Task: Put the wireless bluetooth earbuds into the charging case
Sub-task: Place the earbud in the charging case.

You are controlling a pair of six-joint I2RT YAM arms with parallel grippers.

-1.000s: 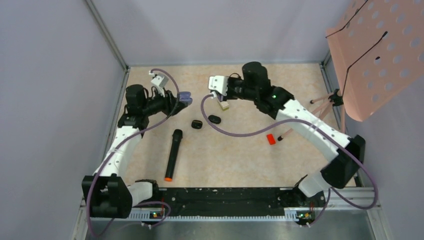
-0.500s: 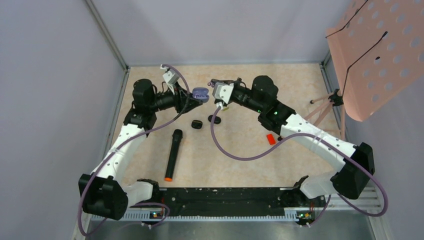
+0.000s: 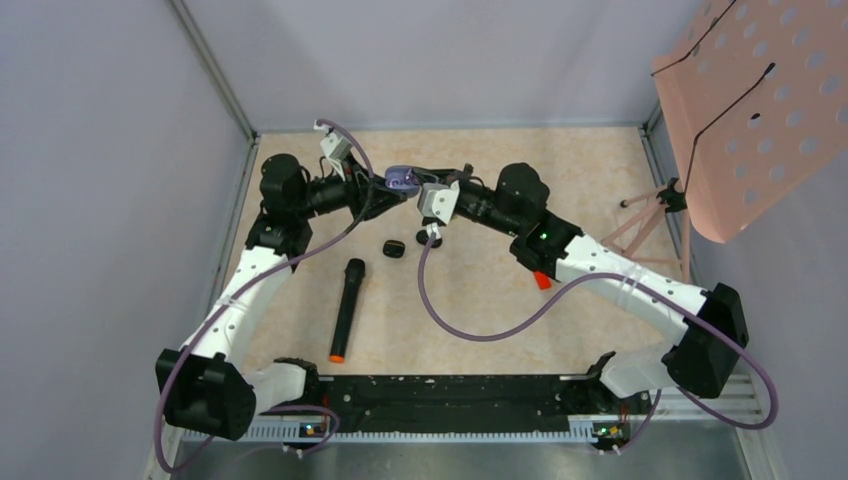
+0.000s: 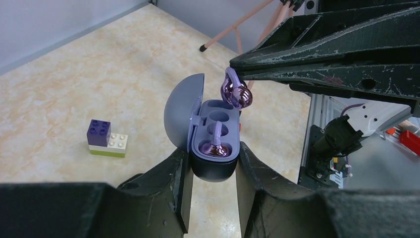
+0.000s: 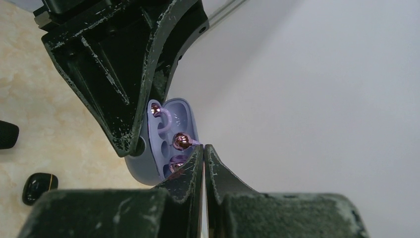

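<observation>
Right tool [image 5: 203,151], seemingly pinching earbud [image 4: 235,94], crowds case [image 4: 179,116]; microphone [image 3: 343,308] lies apart.

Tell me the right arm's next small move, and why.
Probably ease the right gripper slightly toward the case, seating its purple earbud in the empty socket. That earbud hangs just above the open charging case pinched by the left gripper; the other earbud already sits in its socket.
</observation>
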